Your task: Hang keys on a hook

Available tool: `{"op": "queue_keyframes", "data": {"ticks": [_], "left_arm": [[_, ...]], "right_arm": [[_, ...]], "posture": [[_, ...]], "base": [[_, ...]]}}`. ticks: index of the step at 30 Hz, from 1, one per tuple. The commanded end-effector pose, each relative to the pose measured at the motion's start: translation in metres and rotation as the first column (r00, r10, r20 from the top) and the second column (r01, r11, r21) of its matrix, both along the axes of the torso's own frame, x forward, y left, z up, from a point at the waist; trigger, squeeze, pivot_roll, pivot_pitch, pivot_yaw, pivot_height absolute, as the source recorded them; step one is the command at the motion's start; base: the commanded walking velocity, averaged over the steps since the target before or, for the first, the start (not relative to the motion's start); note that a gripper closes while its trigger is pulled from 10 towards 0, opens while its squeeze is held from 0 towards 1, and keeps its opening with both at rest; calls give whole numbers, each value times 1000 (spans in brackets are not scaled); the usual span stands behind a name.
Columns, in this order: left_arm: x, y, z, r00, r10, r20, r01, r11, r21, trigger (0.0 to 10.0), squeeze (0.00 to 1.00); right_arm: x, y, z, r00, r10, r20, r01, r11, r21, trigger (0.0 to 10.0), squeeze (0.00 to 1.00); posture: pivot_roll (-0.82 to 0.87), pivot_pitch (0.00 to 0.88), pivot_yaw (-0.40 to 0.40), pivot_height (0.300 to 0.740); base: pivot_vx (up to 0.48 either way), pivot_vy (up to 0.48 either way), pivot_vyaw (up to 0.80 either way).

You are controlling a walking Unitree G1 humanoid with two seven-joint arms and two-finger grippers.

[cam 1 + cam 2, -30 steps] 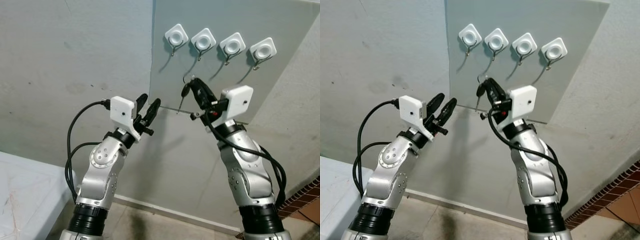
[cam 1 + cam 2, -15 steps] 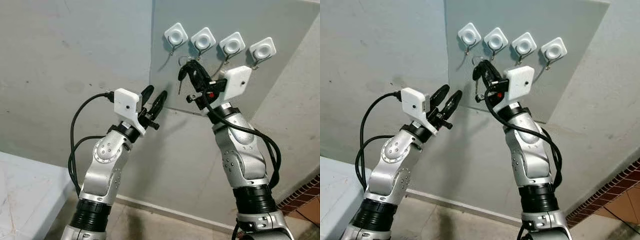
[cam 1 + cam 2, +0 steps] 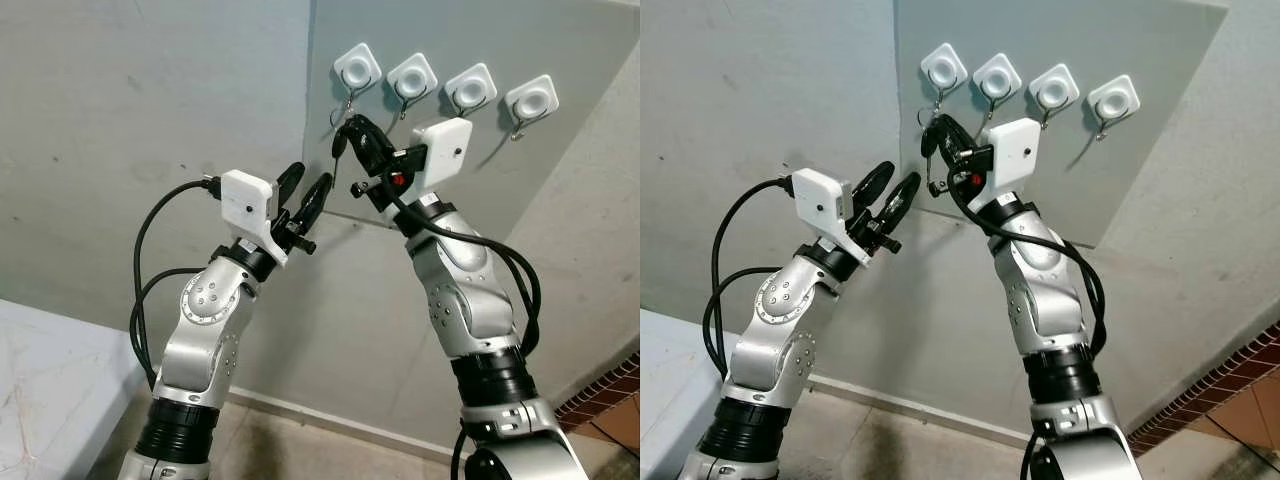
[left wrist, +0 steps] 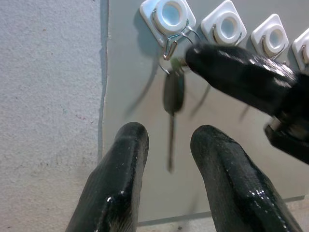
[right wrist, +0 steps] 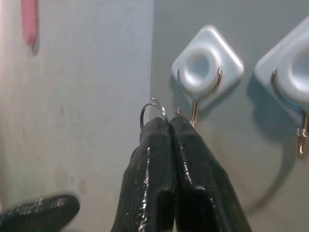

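Over the last second my right arm has swung up and across toward the robot's left, so the right gripper (image 3: 348, 132) now sits just under the leftmost hook (image 3: 348, 100) instead of hanging below the second one. My left arm crept up a bit too and is parked just below and to the left of it.

Right gripper's fingers are pinched together on the keys (image 4: 174, 92). In the right wrist view the two black fingers (image 5: 149, 164) are pressed flat against each other, with the thin wire key ring (image 5: 151, 110) poking out past their tips. The ring is right beside the metal hook of that first white pad (image 5: 206, 67), but honestly I can't tell whether it's touching the hook or caught on it. In the left wrist view the dark key head hangs just below the hook with its shaft pointing down, a bit motion-blurred.

Left gripper (image 3: 304, 194) is spread moderately wide with nothing between the fingers, aimed up at the grey panel (image 3: 560, 190) with the key hanging in line between the two tips.

All four white hook pads run in a row along the top of the panel, which is stuck on a rough grey wall (image 3: 140, 110).
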State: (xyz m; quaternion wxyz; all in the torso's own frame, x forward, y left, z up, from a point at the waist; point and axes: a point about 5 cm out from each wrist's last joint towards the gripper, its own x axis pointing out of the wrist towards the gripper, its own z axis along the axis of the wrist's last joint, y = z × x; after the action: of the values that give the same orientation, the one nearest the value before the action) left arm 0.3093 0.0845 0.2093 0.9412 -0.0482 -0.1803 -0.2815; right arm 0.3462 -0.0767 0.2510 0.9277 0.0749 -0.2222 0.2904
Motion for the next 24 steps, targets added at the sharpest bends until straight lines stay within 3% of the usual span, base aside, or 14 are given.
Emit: {"op": "queue_keyframes", "data": {"ticks": [1, 12, 18, 24], "left_arm": [[-2, -1, 7, 1000, -4, 22, 4, 1000, -3, 10000, 0], [-3, -2, 8, 1000, -7, 16, 7, 1000, -13, 10000, 0], [-3, -1, 8, 1000, -5, 12, 6, 1000, -22, 10000, 0], [-3, -2, 9, 1000, -7, 9, 7, 1000, -29, 10000, 0]], "right_arm": [[5, -3, 7, 1000, -18, -7, 18, 999, 36, 10000, 0], [14, -8, 8, 996, -34, -82, 46, 988, 144, 10000, 0], [14, -12, -8, 981, 43, -190, 13, 959, 282, 10000, 0], [10, -11, -14, 977, 72, -199, -13, 959, 283, 10000, 0]], "posture": [[126, 0, -79, 736], [127, 0, -79, 736], [124, 0, -77, 736], [123, 0, -73, 736]], "base": [[0, 0, 0], [0, 0, 0], [0, 0, 0], [0, 0, 0]]}}
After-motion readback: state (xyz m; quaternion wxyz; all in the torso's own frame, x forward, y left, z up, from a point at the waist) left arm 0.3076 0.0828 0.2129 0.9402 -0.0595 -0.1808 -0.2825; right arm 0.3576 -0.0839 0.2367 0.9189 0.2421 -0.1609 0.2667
